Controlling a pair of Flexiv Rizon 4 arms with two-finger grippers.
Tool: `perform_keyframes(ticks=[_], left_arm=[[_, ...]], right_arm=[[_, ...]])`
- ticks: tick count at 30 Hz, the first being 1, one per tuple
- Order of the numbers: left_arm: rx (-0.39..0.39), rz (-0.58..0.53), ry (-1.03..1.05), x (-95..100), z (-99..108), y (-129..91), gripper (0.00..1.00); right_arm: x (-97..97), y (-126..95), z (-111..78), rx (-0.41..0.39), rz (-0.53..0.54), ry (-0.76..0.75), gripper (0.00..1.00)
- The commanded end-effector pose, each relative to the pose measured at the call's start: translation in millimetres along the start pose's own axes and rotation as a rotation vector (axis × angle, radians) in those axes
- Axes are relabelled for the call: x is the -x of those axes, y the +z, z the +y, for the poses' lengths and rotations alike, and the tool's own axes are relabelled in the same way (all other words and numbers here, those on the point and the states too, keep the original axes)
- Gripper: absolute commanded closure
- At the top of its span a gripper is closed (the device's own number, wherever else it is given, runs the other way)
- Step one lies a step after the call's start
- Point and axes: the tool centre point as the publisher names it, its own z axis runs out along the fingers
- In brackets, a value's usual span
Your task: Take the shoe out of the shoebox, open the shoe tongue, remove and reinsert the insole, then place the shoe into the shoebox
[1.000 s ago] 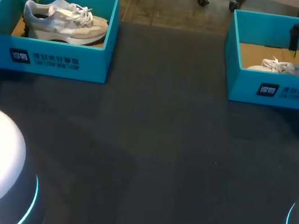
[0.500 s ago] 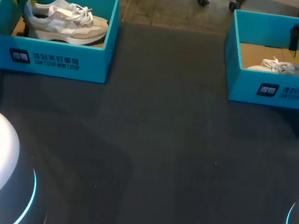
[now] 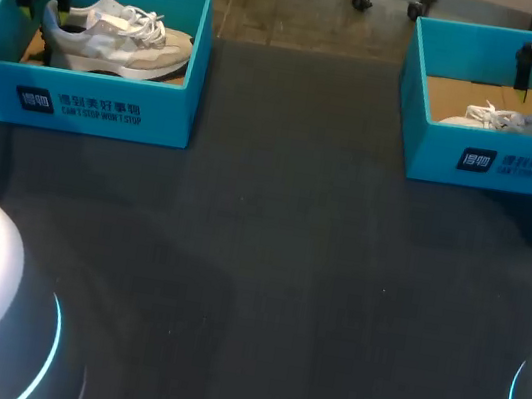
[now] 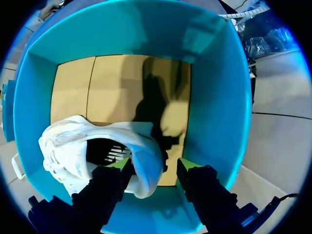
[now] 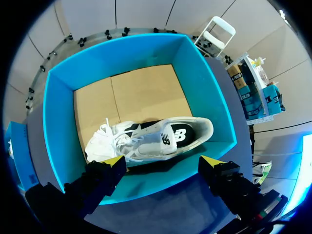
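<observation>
**Both shoes in their boxes; left gripper at a heel, both grippers with fingers spread**

The matte dark table lies in front of the left shoebox, a rectangular teal carton with smooth walls and a tan cardboard floor. Inside it the left shoe, a grey-and-white sneaker with white laces, stands on its sole. Its long axis runs along the box's length and its toe points toward the right shoebox. At the heel end of the left shoebox the left gripper sits inside with its fingers spread and the soft heel collar between them; one finger lies against the collar, the other appears clear of it. Well apart from the left shoebox, the right shoebox holds the right shoe, white, standing on its sole with its toe toward the left shoebox. The right gripper hangs above that box, fingers spread wide and holding nothing.
</observation>
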Motion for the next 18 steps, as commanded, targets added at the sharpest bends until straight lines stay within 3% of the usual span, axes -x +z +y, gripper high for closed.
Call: perform_keyframes(ticks=[1, 7, 8, 12, 14, 18], left_arm=[[-0.02, 0.003, -0.007, -0.7, 9, 12, 0.5], [-0.042, 0.008, -0.019, -1.9, 13, 20, 0.64], [-0.044, 0.012, -0.019, -2.3, 14, 20, 0.74], [-0.055, 0.015, 0.011, -3.3, 15, 14, 0.86], [-0.053, 0.023, 0.012, -3.9, 17, 15, 1.0], [-0.051, 0.023, 0.027, -6.5, 17, 6, 1.0]], right_arm=[[0.3, 0, 0.2, 0.0, 0.0, -0.001, 0.0], [0.3, 0, 0.2, 0.0, 0.0, -0.001, 0.0], [0.3, 0, 0.2, 0.0, 0.0, -0.001, 0.0], [0.3, 0, 0.2, 0.0, 0.0, -0.001, 0.0], [0.3, 0, 0.2, 0.0, 0.0, -0.001, 0.0], [0.3, 0, 0.2, 0.0, 0.0, -0.001, 0.0]])
